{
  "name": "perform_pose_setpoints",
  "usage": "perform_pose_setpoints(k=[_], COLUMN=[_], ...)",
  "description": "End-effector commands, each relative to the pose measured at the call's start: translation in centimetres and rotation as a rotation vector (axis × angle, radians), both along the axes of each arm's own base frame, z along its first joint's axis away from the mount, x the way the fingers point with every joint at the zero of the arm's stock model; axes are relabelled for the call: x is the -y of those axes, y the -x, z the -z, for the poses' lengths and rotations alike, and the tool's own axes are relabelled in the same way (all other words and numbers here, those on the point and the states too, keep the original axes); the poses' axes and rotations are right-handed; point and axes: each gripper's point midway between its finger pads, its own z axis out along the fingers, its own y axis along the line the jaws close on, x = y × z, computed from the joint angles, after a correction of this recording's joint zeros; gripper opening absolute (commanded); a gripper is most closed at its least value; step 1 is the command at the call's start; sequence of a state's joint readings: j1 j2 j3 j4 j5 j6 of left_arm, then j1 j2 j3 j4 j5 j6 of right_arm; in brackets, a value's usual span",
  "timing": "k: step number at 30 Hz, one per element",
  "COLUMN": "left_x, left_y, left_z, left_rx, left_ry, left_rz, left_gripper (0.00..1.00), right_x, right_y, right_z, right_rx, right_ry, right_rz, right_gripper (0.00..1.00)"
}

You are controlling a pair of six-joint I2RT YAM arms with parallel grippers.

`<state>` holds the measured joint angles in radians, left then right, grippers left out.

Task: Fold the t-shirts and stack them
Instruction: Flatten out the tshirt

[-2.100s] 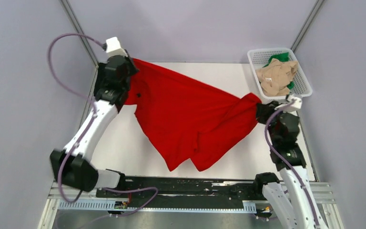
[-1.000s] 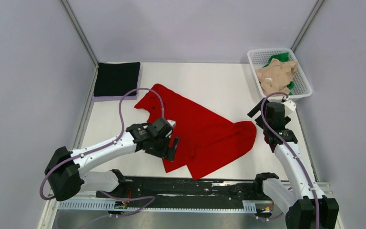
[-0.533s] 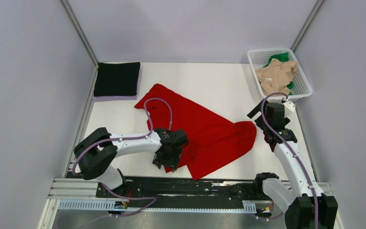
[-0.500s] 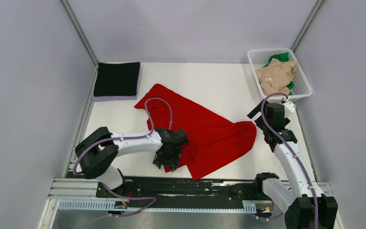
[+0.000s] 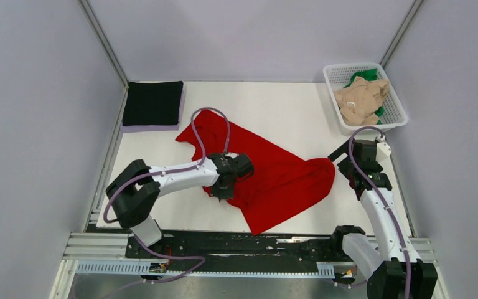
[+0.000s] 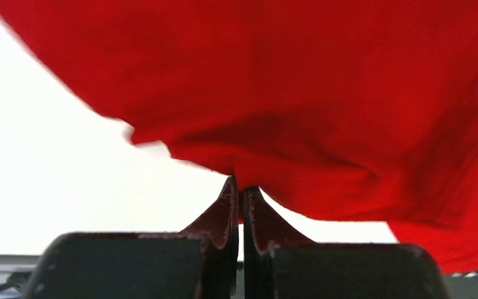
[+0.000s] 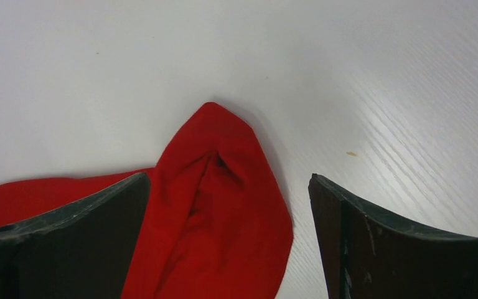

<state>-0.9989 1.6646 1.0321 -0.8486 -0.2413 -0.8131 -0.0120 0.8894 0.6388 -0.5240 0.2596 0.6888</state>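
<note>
**A:** From above, where does the work stand?

**B:** The bright red soft cloth t-shirt (image 5: 280, 174) lies rumpled and askew in the middle of the white tabletop (image 5: 286, 103). A black folded t-shirt (image 5: 153, 103) sits at the far left corner. The beige t-shirt (image 5: 361, 99) and the green t-shirt (image 5: 366, 75) are bunched in the white plastic lattice basket (image 5: 400, 112). The left gripper (image 5: 220, 194) is at the red shirt's near-left edge, and the right gripper (image 5: 338, 156) is by its right corner.

**A:** And the left wrist camera?

**B:** The fingers are pressed together, pinching a fold of the red edge. The cloth there looks slightly lifted.

**A:** The right wrist?

**B:** The jaws are spread wide and hold nothing. A red corner lies on the table between them.

**A:** So which step is this?

**B:** Spreading the red shirt flat, I judge; folding hasn't begun. Next, the right gripper should close on that corner. Then both arms should draw apart to smooth the cloth.
</note>
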Motion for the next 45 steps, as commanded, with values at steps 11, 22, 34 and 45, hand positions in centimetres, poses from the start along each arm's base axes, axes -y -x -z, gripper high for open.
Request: perform_pose_setpoints(k=[11, 22, 34, 45], left_x=[-17.7, -23.3, -21.9, -21.5], left_y=[-15.0, -13.0, -13.9, -13.2], left_z=[-18.9, -16.8, -15.7, -15.1], left_rx=[0.748, 0.716, 0.7, 0.685], left_ry=[0.109, 0.025, 0.094, 0.122], left_rz=[-0.579, -0.746, -0.702, -0.694], left_gripper=[0.0, 0.0, 0.0, 0.0], right_x=[-1.7, -9.9, -16.3, -19.0], right_y=[3.0, 3.3, -4.4, -7.1], right_z=[2.3, 4.4, 3.9, 10.3], right_rx=[-0.162, -0.247, -0.161, -0.349], right_ry=[-0.156, -0.325, -0.089, 0.11], right_rz=[-0.046, -0.448, -0.672, -0.643], right_gripper=[0.92, 0.81, 0.72, 0.57])
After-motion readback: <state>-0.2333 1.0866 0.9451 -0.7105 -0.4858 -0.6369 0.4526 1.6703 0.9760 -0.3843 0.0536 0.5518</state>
